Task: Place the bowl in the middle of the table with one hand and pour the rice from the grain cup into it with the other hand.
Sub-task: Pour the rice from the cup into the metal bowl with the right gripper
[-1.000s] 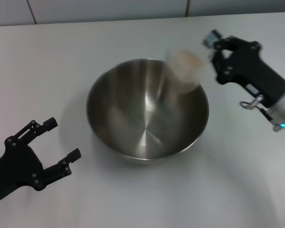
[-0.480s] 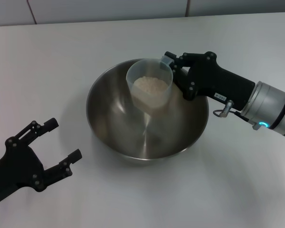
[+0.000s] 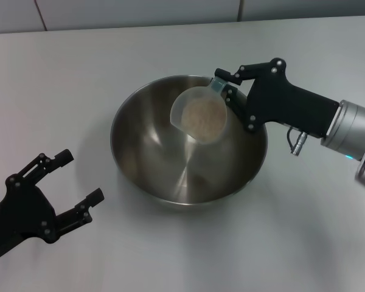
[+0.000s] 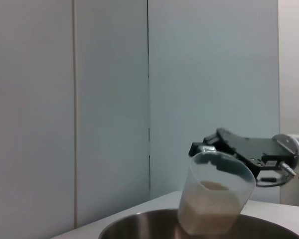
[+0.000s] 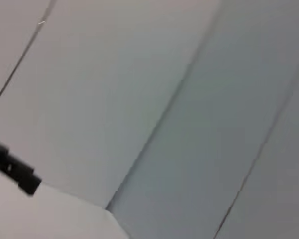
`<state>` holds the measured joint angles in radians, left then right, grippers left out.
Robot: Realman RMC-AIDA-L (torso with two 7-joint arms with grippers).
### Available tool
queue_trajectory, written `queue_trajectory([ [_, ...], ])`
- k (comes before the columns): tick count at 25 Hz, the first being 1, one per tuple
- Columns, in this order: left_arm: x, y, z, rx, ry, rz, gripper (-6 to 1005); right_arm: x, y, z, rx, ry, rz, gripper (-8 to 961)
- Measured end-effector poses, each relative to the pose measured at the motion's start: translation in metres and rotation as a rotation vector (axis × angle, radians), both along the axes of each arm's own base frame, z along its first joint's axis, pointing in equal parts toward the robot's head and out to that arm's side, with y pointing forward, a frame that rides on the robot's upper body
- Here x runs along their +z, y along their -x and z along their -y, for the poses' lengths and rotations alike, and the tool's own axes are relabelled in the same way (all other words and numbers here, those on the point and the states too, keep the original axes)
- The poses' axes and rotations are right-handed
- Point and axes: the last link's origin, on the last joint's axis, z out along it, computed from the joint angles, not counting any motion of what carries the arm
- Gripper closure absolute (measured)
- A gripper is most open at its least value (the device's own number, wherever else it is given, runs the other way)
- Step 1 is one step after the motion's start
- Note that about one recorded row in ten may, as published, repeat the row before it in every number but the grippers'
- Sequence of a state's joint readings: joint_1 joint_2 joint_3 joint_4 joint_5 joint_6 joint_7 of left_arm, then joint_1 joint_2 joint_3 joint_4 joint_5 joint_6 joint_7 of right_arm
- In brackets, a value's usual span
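The steel bowl (image 3: 170, 164) stands in the middle of the table (image 3: 67, 79). Over its far right part my right gripper (image 3: 226, 96) is shut on the grain cup (image 3: 199, 115), which is tilted toward the bowl's left with its mouth facing up and left. Rice (image 3: 202, 117) fills the cup's lower part and stays inside it; I see no grains on the bowl's bottom. In the left wrist view the tilted grain cup (image 4: 215, 199) with rice (image 4: 209, 206) hangs just above the bowl's rim (image 4: 139, 224). My left gripper (image 3: 79, 180) is open at the front left, apart from the bowl.
A wall with tile seams (image 3: 39, 15) runs along the table's far edge. The right wrist view shows only wall panels and a dark part (image 5: 15, 169) at its edge.
The right gripper has rolled the grain cup further over the bowl, tipping its mouth more to the left. A second ago the cup was still swinging in from the right. The left arm has not moved.
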<state>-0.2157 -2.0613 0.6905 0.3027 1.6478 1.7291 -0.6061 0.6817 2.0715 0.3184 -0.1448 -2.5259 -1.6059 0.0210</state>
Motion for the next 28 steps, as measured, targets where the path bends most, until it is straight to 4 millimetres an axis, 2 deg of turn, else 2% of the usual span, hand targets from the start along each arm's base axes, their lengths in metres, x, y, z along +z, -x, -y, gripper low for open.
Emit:
queue_trajectory([
  [2,0.000,0.000,-0.001,0.006,-0.003,0.000,137,0.001,0.001,0.000,0.035,-0.041,0.019,895],
  [5,0.000,0.001,-0.001,0.012,-0.008,0.002,137,0.004,0.006,0.000,0.172,-0.227,0.098,895],
  [6,0.000,0.001,-0.001,0.012,-0.008,0.002,137,0.004,0.006,0.000,0.172,-0.227,0.098,895],
  [10,-0.001,0.001,0.000,0.023,-0.010,0.009,136,0.001,0.011,0.001,0.325,-0.438,0.207,896],
  [20,-0.002,0.001,0.000,0.028,-0.012,0.013,137,-0.016,0.011,0.006,0.545,-0.658,0.440,897],
  [28,-0.001,0.002,0.000,0.028,-0.013,0.012,136,-0.018,0.012,0.008,0.677,-0.824,0.554,906],
])
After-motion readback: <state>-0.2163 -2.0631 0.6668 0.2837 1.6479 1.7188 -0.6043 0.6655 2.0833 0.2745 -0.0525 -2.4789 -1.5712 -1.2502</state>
